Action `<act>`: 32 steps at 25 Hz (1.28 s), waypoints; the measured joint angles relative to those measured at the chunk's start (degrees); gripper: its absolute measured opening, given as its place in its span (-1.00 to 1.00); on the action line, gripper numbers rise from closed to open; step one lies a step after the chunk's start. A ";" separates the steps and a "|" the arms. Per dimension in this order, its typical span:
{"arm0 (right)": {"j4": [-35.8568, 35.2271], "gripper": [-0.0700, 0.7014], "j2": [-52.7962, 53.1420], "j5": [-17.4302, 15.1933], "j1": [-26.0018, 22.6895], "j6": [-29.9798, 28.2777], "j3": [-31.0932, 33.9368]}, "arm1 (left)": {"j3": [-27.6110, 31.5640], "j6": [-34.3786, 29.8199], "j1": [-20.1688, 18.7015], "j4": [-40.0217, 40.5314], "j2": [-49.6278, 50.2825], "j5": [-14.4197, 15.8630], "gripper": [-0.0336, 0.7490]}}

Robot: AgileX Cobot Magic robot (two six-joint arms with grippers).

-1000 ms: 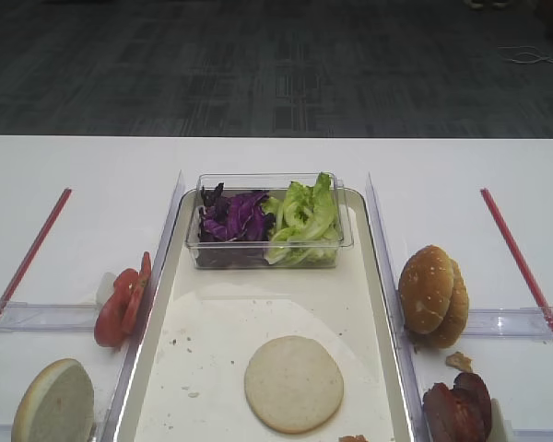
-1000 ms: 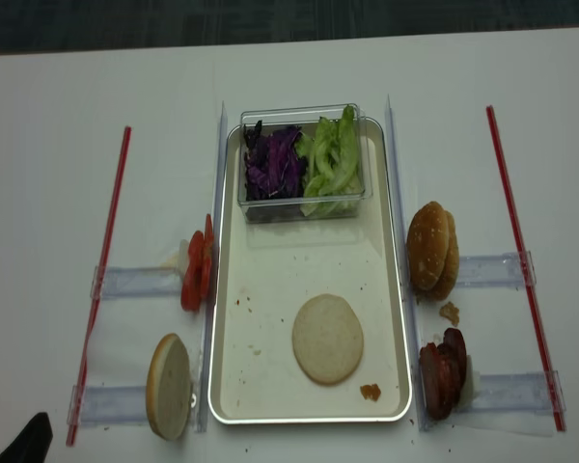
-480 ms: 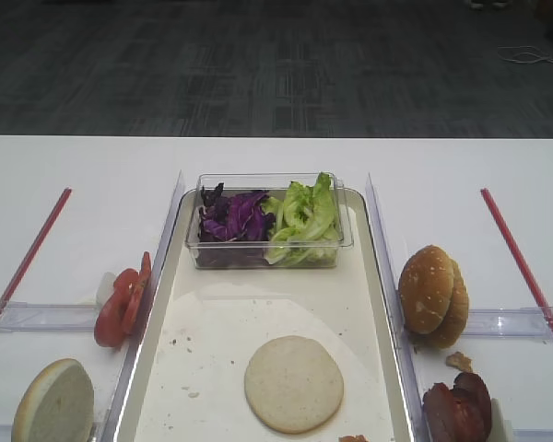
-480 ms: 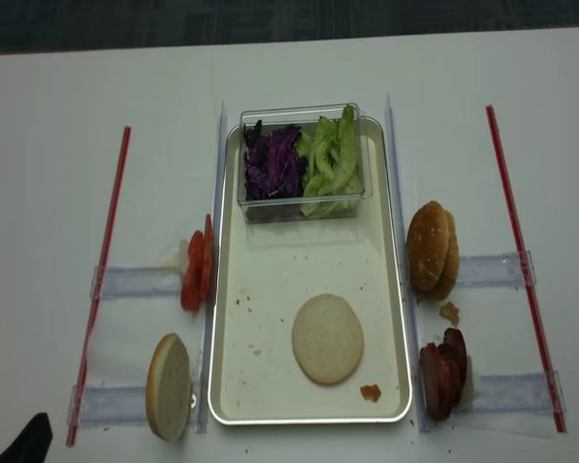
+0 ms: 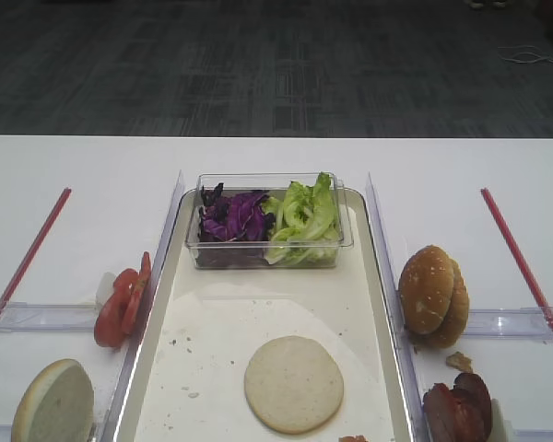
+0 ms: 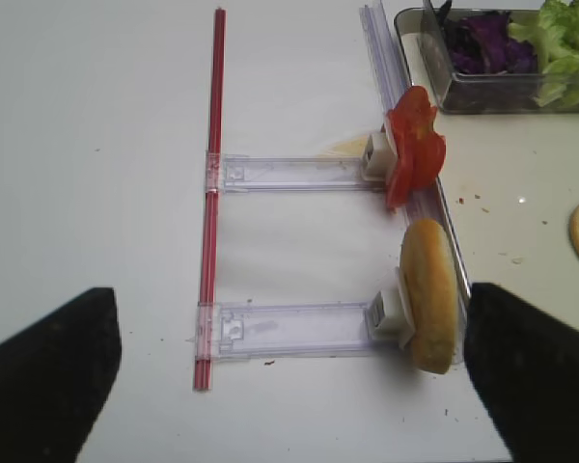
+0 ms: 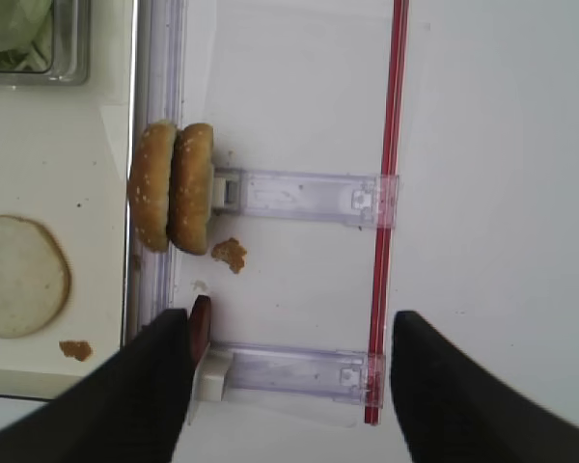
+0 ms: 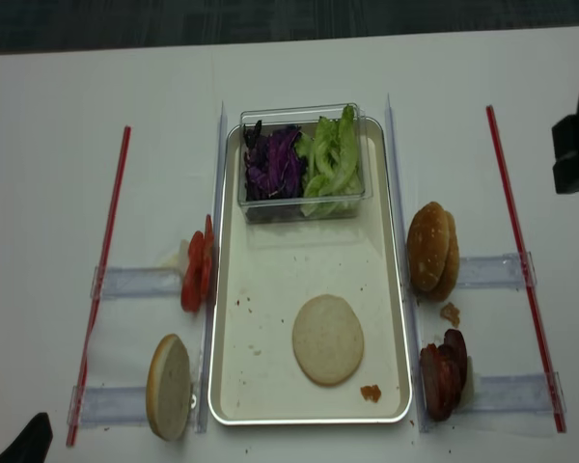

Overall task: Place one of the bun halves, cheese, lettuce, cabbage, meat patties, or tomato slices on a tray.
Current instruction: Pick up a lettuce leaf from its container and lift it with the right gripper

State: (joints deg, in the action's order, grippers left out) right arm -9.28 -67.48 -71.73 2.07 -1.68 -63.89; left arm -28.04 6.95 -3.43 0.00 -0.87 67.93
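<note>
Cream tray (image 8: 270, 289) lies lengthwise mid-desk, one pale bun half (image 8: 327, 339) flat on its near end, cut face up. Lettuce (image 8: 333, 159) and purple cabbage (image 8: 273, 162) sit side by side at the far end. Left of it: tomato slices (image 8: 196, 271) on edge, another bun half (image 8: 169, 386). Right: two crusty bun halves (image 8: 432, 250), meat patties (image 8: 443, 372).

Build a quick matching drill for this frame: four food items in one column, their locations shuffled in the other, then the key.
Items
1. flat bun half
2. tomato slices
3. meat patties
4. cabbage

Places
A. inside the clear tub, beside the lettuce
B. standing outside the tray's right edge, near corner
C. lying on the tray floor
D. standing outside the tray's left edge

Pairs: 1-C, 2-D, 3-B, 4-A
</note>
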 joint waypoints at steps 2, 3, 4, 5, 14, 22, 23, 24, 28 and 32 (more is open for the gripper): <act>0.00 0.46 -3.35 0.00 0.00 0.00 -2.38 | 0.00 0.00 0.00 0.00 0.00 0.00 0.80; 0.00 0.46 -5.27 0.11 0.00 0.00 -3.63 | 0.00 0.00 0.00 0.00 0.00 0.00 0.80; 0.00 0.46 -6.84 0.23 0.00 0.00 -4.66 | 0.00 0.00 0.00 0.00 0.00 0.00 0.80; 0.00 0.46 -8.71 0.23 0.00 0.00 -5.89 | 0.00 0.00 0.00 0.00 0.00 0.00 0.80; -0.24 0.46 -21.14 0.51 0.00 0.00 -14.93 | 0.00 0.00 0.00 0.00 0.00 0.00 0.80; -0.34 0.46 -27.74 0.67 0.00 0.31 -20.88 | 0.00 0.00 0.00 0.00 0.00 0.00 0.80; -0.34 0.46 -28.46 0.67 0.00 0.34 -21.72 | 0.00 0.00 0.00 0.00 0.00 0.00 0.80; -0.34 0.46 -29.22 0.67 0.00 0.45 -22.59 | 0.00 0.00 0.00 0.00 0.00 0.00 0.80; -0.34 0.45 -31.31 0.67 0.00 0.45 -25.35 | 0.00 0.00 0.00 0.00 0.00 0.00 0.80; -0.46 0.45 -32.69 0.67 0.00 0.09 -27.98 | 0.00 0.00 0.00 0.00 0.00 0.00 0.80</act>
State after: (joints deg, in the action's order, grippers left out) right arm -9.74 -100.18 -71.06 2.07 -1.59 -91.87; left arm -28.04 6.95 -3.43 0.00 -0.87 67.93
